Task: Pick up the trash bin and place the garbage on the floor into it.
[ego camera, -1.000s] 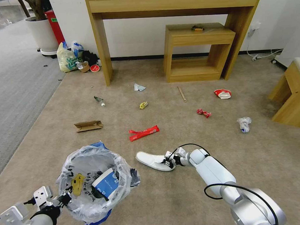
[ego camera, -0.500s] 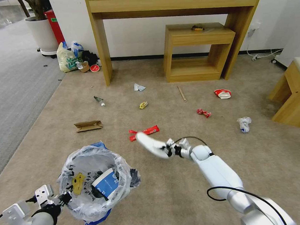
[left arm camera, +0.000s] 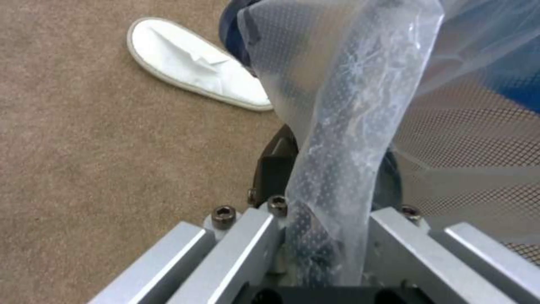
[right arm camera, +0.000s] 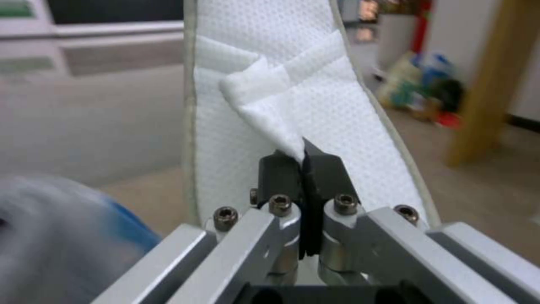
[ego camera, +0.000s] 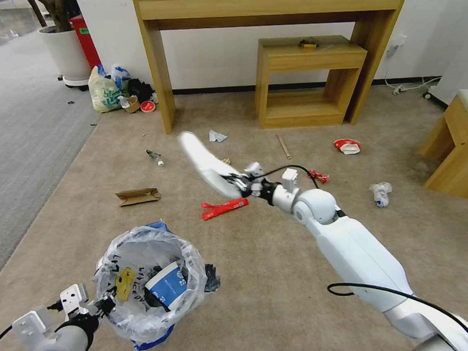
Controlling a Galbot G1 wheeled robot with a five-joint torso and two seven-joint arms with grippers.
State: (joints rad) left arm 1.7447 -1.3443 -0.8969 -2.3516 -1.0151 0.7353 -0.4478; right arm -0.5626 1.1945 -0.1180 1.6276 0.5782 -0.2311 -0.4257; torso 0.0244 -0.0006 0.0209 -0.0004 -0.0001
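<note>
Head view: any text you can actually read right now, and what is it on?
No text reads whole.
Trash bin liner: black letters, folded and broken up, unreadable.
Blue-white paper cup in the bin: white print, too small.
Red wrapper: white print, too small.
Yellowish bag: green print, too small.

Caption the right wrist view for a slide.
Right gripper shut on a pinched fold of the white slipper, held above the carpet.

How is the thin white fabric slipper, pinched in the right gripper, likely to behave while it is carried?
The thin white fabric slipper looks light: the right gripper lifts it by one bunched fold. It is probably fairly stiff, since its sole holds its shape. It may swing, as it sticks out long above the beige-brown carpet floor.
</note>
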